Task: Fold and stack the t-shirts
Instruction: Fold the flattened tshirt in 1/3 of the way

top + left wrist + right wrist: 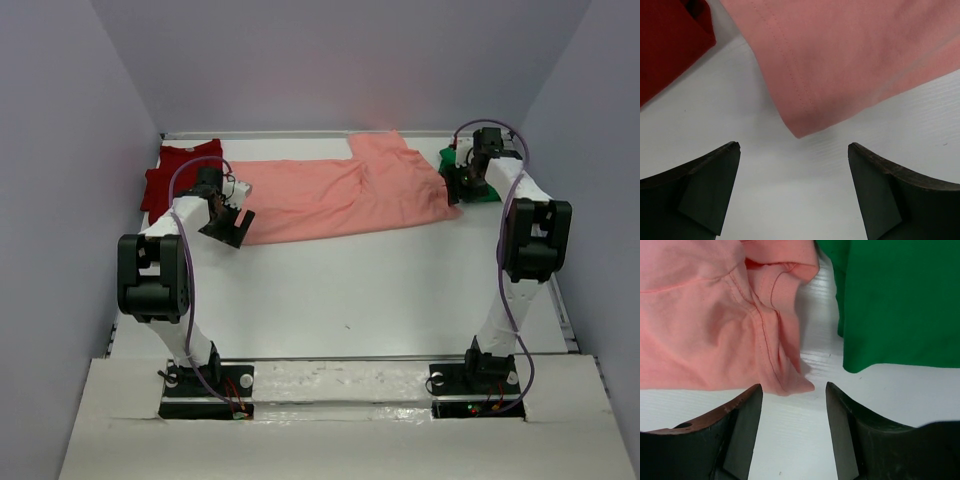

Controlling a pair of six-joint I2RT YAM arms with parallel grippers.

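**Both grippers at the pink shirt's corners**

I see the pink shirt point(340, 195) spread across the far table point(350, 290). The red shirt point(175, 175) lies far left. The green shirt point(487, 190), far right, is mostly hidden behind my right arm. The left gripper point(792, 147) gapes wide, empty, just near of a pink corner. The right gripper point(793, 389) has its jaws apart with a corner at their mouth; I cannot tell if they touch it.

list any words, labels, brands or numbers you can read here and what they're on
None: no readable text in any view.
The salmon-pink t-shirt, dark red t-shirt and green t-shirt are plain where they show, and the table carries no marking.
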